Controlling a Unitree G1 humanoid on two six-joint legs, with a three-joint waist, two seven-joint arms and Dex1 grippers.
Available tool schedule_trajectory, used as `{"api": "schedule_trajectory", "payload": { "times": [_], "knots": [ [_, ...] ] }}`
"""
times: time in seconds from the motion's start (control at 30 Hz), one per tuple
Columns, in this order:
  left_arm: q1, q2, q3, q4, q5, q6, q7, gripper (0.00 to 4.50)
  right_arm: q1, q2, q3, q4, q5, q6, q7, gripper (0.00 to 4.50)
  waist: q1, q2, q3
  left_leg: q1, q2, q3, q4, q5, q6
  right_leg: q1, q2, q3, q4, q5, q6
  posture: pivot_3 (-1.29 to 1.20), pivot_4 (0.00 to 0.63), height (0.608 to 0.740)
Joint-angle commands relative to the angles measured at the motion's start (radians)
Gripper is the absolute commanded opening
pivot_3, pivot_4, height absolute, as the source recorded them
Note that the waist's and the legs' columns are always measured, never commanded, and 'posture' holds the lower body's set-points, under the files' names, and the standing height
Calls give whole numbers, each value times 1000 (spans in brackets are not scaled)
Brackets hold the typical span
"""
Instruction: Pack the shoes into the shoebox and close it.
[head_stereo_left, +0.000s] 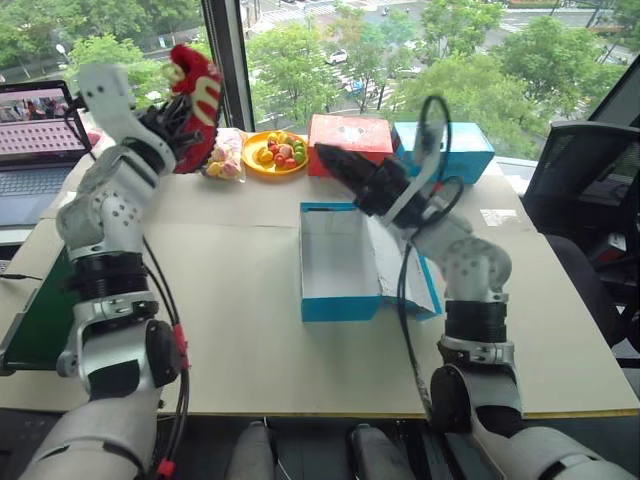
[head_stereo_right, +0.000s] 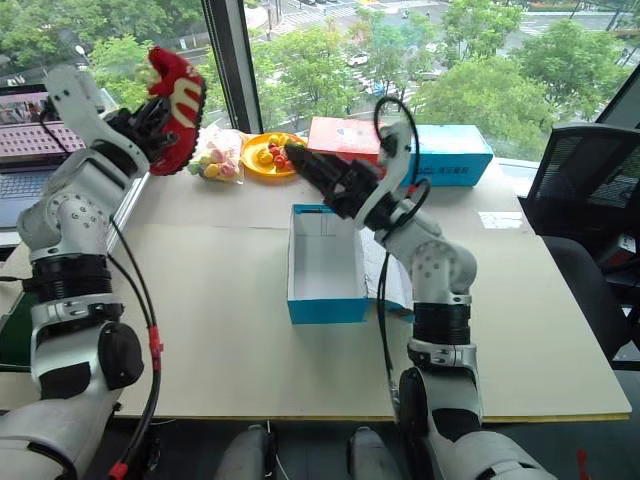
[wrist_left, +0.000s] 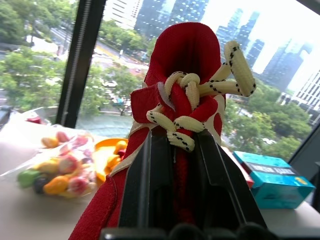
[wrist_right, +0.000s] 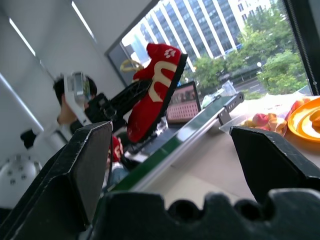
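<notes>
The left gripper (head_stereo_left: 190, 110) pinches a red shoe (head_stereo_left: 198, 95) raised high at the far left, above the table (head_stereo_left: 240, 330). The right gripper (head_stereo_left: 335, 165), fingers spread and empty, hovers over the open blue shoebox (head_stereo_left: 340, 265) mid-table.

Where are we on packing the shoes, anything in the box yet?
Done: the shoebox sits open on the table and looks empty, white inside.
In hand: the left gripper is shut on one red shoe, held up above the table's left side. The right gripper is open, empty, above the box's far end.
Left: place this shoe, find and pack the other, close the lid.
</notes>
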Motion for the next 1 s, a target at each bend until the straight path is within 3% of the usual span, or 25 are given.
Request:
{"api": "schedule_trajectory", "payload": {
  "times": [0.03,0.27,0.67,0.77,1.0],
  "knots": [
    [-57,-51,-14,-101,-53,39,23,149,-35,10,-25,-24,81,39,-56,4500,-3,0,0,0,0,0,0,0,0,0,0,0,0,0,0,0,150,740],
    [-91,-209,-67,-153,-96,92,57,149,-74,41,-15,-2,65,1,-146,4500,-3,0,0,-1,-1,-1,0,0,0,0,0,0,-1,0,0,0,150,740],
    [-51,-296,-98,-287,-157,189,122,149,-82,23,-25,31,32,-82,-176,4500,-21,1,1,-1,-1,-3,0,0,0,0,0,0,-1,0,0,0,150,740],
    [-54,-310,-99,-297,-166,195,133,138,-84,26,-28,40,41,-95,-173,3785,-21,1,1,-1,-1,-3,0,0,0,0,0,0,-1,0,1,0,150,740],
    [-46,-294,-100,-301,-182,206,127,138,-87,29,-25,34,56,-100,-166,1472,-22,1,1,-1,-1,-3,0,0,0,1,0,0,-1,0,1,0,150,740]
  ]
}}
